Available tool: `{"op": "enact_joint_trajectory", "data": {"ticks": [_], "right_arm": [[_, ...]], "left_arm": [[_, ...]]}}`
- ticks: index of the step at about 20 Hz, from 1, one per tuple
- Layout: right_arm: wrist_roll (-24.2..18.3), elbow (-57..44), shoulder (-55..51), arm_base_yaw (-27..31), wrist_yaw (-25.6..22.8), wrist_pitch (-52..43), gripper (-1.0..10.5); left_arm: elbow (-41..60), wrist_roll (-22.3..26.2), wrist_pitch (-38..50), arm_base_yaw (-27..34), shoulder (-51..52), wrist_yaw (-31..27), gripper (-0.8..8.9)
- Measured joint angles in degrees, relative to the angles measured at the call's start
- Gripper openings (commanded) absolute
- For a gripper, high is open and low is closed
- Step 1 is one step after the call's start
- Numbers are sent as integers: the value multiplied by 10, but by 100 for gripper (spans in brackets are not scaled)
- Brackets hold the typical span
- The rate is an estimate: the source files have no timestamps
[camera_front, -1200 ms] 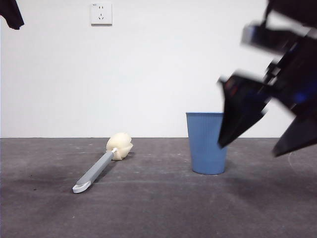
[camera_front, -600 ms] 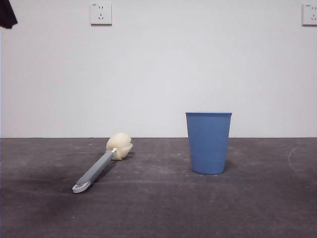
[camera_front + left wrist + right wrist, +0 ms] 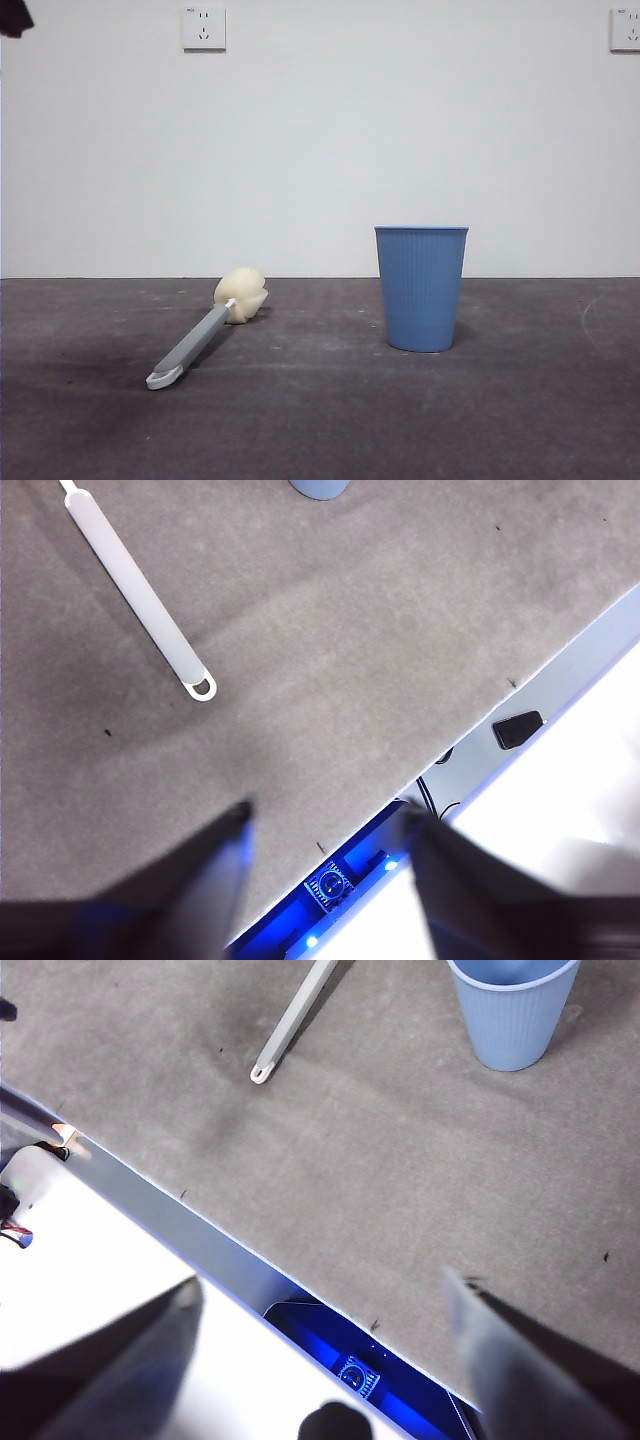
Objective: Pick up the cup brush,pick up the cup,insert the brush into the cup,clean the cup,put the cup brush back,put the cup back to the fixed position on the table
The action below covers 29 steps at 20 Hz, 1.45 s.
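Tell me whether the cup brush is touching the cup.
Apart. The front view shows bare table between the cup brush, lying flat, and the upright cup.

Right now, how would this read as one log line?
cup brush: lying on table | cup: upright, apart | left gripper: open | right gripper: open

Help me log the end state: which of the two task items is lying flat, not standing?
The cup brush: it lies flat on the table, sponge head away from the camera. The blue cup stands upright.
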State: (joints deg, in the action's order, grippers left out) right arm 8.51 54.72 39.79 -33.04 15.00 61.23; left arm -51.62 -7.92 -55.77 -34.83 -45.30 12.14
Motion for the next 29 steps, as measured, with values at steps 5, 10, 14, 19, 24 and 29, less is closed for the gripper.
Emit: {"op": "enact_joint_trajectory", "data": {"ticks": [5,10,14,19,24,29], "right_arm": [[-2,0,0,0,-1,-4,1],[-2,0,0,0,-2,-10,1],[-2,0,0,0,-2,-10,1],[-2,0,0,0,-2,-10,1],[-2,0,0,0,-2,-10,1],[-2,0,0,0,-2,-10,1]], "left_arm": [[0,0,0,0,0,0,-4],[0,0,1,0,0,0,-4],[0,0,5,0,0,0,-4],[0,0,5,0,0,0,-4],[2,49,59,31,29,-36,-4],[65,174,416,183,123,-16,-4]]}}
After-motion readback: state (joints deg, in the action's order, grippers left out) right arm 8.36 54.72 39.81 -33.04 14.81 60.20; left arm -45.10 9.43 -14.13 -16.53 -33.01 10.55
